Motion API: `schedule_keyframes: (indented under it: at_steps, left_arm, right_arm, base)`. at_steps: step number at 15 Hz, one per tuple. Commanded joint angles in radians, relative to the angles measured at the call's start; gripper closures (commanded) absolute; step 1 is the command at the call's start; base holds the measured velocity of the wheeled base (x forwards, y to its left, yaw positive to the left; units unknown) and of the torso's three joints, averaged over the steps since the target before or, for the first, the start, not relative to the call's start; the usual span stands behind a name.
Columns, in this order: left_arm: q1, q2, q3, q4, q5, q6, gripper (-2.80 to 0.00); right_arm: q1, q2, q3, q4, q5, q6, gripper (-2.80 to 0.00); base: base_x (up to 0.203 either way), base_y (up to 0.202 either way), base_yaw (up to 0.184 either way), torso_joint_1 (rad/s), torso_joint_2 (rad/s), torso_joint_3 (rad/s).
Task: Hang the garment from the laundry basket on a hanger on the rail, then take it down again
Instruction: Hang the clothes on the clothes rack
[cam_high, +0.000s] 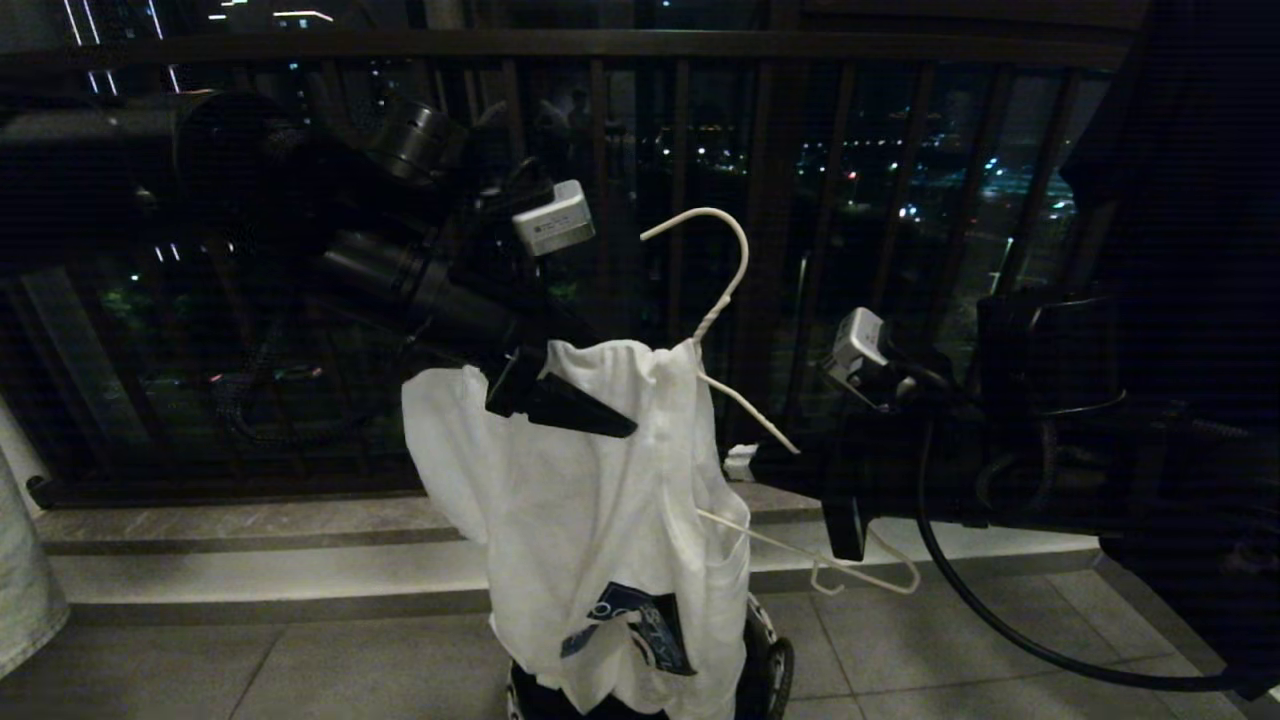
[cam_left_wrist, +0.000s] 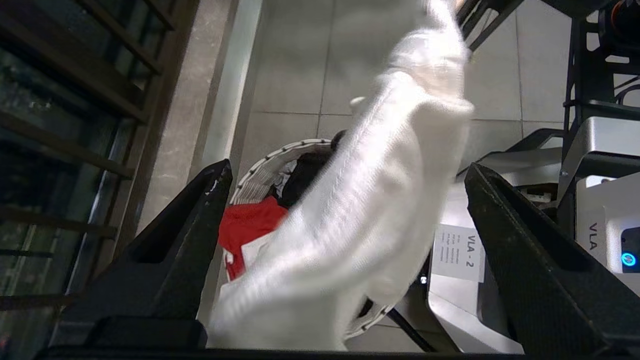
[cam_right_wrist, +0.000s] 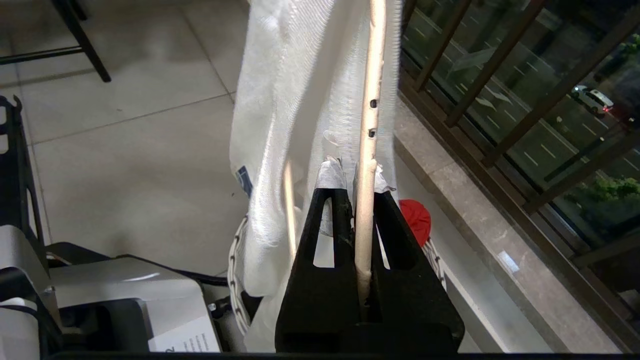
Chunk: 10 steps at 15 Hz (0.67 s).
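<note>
Over the laundry basket (cam_high: 770, 660), in front of the dark balcony railing (cam_high: 700, 150), the garment (cam_high: 590, 520) hung bunched on the hanger (cam_high: 735, 300). The white cloth was gathered up at the twisted neck of the wire and fell in folds down to the basket's rim, with its blue-and-dark chest graphic showing near the lower edge. The hanger's hook stood free in the air above the cloth, caught on nothing. One bare wire arm ran down toward the robot's right, and the lower bar with its small notch hook stuck out past the shirt.

The right tool (cam_right_wrist: 362, 185) was clamped tight on the hanger's wire, the thin rod running straight between its two black fingers (cam_right_wrist: 330, 225), with the garment draped just beyond them. In the head view this tool sat to the right of the shirt, at the level of the bare wire arm.

The left tool (cam_left_wrist: 345, 175) stood spread wide at the upper part of the shirt, its fingers (cam_left_wrist: 200, 210) well apart on either side of a hanging fold of white cloth and not pressing it. Below that fold lay the basket, with a red cloth (cam_left_wrist: 245, 230) and a black garment (cam_left_wrist: 310, 175) inside it. The pale tiled floor (cam_high: 250, 670) lay beneath everything.
</note>
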Motion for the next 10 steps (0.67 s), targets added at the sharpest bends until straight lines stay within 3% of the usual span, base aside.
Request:
schedule_keyframes:
  at_steps: [1,10]
  left_arm:
    - [-0.003,0.030,-0.001,-0.009,-0.005,0.004,-2.80]
    - [-0.003,0.046,-0.001,-0.011,-0.005,0.002,-2.80]
  right_arm:
    - [-0.014,0.000,-0.004,-0.003,0.003,-0.001,0.00]
    - [-0.022,-0.004,-0.008,-0.006,0.006,0.000,0.00]
  base:
    - [0.000,0.000,0.000,0.000,0.00,0.000]
    - [0.000,0.000,0.000,0.000,0.00,0.000]
